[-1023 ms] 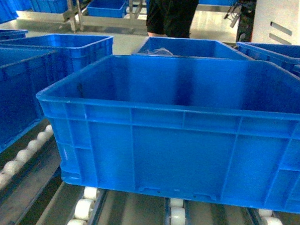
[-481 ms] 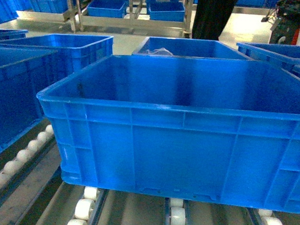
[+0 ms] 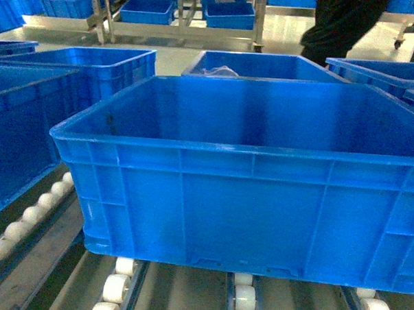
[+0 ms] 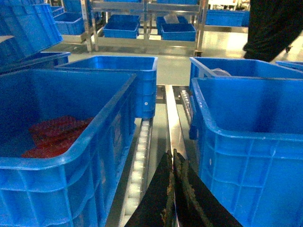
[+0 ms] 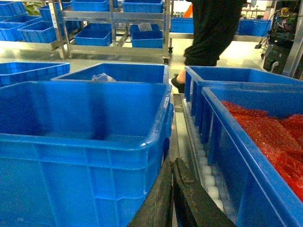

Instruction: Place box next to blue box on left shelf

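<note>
A large empty blue box (image 3: 239, 197) stands on white rollers right in front of me and fills the head view. My left gripper (image 4: 171, 153) is shut on nothing, low in the gap along that box's left wall (image 4: 251, 156). My right gripper (image 5: 171, 161) is shut and empty too, in the gap by the box's right wall (image 5: 80, 142). Neither gripper shows in the head view. Metal shelves (image 3: 179, 16) across the aisle carry small blue boxes (image 3: 148, 12); I cannot tell which one is the left shelf.
A blue crate holding red material (image 4: 57, 135) stands on the left lane and another (image 5: 270, 137) on the right. More blue crates (image 3: 266, 65) sit behind. Roller tracks (image 4: 139, 161) run between the crates. A person in black (image 3: 343, 24) stands in the aisle.
The person in black has walked from the middle of the aisle to the right. The box and both grippers have not moved.
</note>
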You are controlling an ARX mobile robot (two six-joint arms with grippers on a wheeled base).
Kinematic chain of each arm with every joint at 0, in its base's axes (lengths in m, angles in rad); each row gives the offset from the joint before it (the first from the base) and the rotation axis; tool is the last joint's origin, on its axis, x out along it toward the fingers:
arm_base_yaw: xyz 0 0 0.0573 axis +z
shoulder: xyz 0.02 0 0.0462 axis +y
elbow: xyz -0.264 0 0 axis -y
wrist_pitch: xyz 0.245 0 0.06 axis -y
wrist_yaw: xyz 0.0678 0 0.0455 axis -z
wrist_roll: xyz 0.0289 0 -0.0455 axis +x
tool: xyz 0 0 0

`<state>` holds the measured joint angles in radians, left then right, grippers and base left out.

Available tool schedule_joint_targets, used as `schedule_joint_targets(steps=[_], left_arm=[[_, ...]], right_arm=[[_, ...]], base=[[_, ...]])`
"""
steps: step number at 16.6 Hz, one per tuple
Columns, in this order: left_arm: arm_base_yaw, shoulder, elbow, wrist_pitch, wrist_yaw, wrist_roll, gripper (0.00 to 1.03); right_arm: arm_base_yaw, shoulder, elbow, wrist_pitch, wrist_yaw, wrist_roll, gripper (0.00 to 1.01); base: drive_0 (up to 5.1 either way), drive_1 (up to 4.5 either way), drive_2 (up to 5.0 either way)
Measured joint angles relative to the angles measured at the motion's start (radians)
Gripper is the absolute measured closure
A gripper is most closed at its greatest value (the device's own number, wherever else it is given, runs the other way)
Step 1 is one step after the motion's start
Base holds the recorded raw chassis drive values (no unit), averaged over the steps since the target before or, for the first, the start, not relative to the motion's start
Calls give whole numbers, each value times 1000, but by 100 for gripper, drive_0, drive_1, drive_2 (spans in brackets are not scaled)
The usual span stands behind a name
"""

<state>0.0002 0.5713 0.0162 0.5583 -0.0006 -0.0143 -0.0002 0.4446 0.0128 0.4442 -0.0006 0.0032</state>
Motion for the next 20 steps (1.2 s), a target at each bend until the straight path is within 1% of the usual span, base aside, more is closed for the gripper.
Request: schedule_joint_targets(steps=[3, 7, 12, 14, 15, 16, 17, 18, 19, 20], left_arm=[[0, -109, 0, -100, 0, 0, 100], [0, -217, 0, -205, 0, 0, 100], [0, -292, 0, -278, 0, 0, 100], [0, -340, 0, -325, 0, 0, 100], [0, -358, 0, -344, 0, 0, 100], [0, -375, 0, -365, -1, 0, 100], [0, -391, 0, -377, 1, 0, 100], [0, -414, 0, -409, 0, 0, 100], [0, -520, 0, -559, 5, 1, 100], [0, -560, 0, -544, 2, 1, 100]], right_arm=[[0, -85, 0, -84, 0, 0, 100], [0, -171, 0, -169, 0, 0, 100], [0, -228, 0, -227, 0, 0, 100], [0, -262, 0, -261, 0, 0, 100], [0, -286, 0, -294, 0, 0, 100], [0, -393, 0, -446, -2, -1, 100], [0, -438, 2, -429, -2, -1, 100], [0, -439, 0, -452, -1, -1, 100], [0, -439, 0, -454, 0, -1, 100], [0, -439, 0, -446, 0, -1, 100]], base=[[0, 0, 0], [0, 0, 0], [0, 0, 0], [0, 0, 0], [0, 0, 0], [0, 0, 0], [0, 0, 0], [0, 0, 0], [0, 0, 0], [0, 0, 0]])
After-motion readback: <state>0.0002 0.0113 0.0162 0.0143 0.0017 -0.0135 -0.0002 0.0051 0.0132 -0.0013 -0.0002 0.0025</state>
